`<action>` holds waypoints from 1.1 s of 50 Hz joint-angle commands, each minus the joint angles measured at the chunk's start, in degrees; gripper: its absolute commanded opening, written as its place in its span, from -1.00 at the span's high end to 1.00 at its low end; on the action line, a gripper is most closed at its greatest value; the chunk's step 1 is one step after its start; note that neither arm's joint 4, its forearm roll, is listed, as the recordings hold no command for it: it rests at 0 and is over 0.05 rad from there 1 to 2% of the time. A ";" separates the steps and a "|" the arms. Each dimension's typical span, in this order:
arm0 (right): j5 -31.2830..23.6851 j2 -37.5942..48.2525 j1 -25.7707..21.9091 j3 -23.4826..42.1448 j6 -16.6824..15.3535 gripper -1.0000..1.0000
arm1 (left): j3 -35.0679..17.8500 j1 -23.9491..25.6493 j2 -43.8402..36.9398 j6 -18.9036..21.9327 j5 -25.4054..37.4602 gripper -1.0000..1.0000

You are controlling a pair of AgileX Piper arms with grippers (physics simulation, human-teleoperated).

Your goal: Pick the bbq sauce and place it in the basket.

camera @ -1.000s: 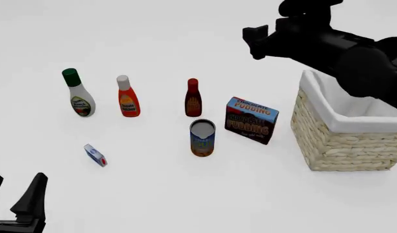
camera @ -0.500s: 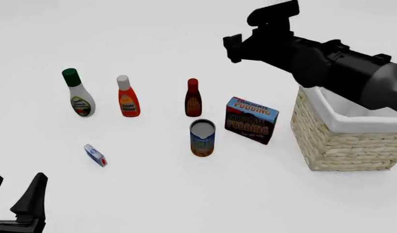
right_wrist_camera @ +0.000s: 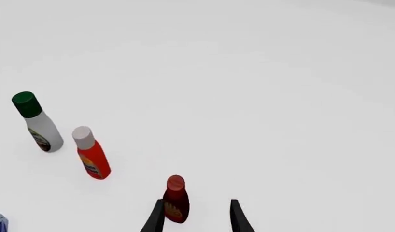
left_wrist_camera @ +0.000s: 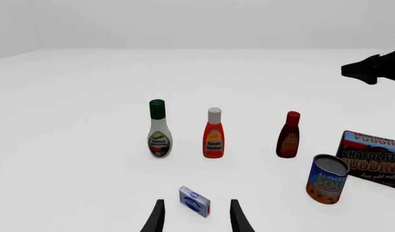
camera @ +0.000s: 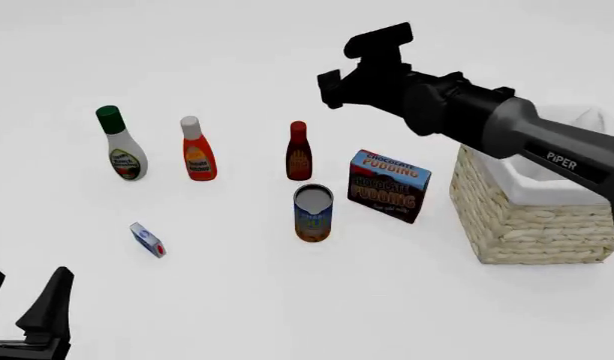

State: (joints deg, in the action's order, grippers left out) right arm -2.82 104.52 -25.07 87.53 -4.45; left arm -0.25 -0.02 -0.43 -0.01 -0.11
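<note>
The bbq sauce (camera: 298, 151), a small dark red-brown bottle with a red cap, stands upright mid-table, left of the woven basket (camera: 528, 221) with its white lining. My right gripper (camera: 339, 69) hangs open in the air above and behind the bottle, holding nothing. In the right wrist view the bbq sauce (right_wrist_camera: 176, 199) sits just ahead of the right gripper (right_wrist_camera: 196, 217), close to one finger (right_wrist_camera: 157, 217). My left gripper (camera: 25, 291) rests open at the near left corner, far from the bottle. The left wrist view shows the bbq sauce (left_wrist_camera: 289, 135) beyond the left gripper (left_wrist_camera: 196, 216).
A white bottle with green cap (camera: 120, 145) and an orange-red bottle with white cap (camera: 197, 151) stand left of the sauce. A soup can (camera: 313, 214) and a chocolate pudding box (camera: 389, 185) sit in front and right of it. A small blue box (camera: 148, 240) lies near left.
My right arm has swung left from above the basket and stretched out, bringing its gripper over the area behind the bbq sauce. The left arm and all objects have stayed still.
</note>
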 commanded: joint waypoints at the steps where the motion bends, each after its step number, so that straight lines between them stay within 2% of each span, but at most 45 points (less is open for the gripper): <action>1: -0.51 5.24 -0.97 4.11 0.52 -1.00 | 0.00 0.00 0.00 0.00 0.00 -1.00; 25: -0.31 12.47 -2.02 7.94 0.64 -1.00 | 0.00 0.00 0.00 0.00 0.00 -1.00; 55: -3.65 23.90 -2.71 20.29 0.56 -1.00 | 0.00 0.00 0.00 0.00 0.00 -1.00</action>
State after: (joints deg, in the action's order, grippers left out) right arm -5.40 125.11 -27.61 104.02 -3.89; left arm -0.25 -0.02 -0.43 -0.01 -0.11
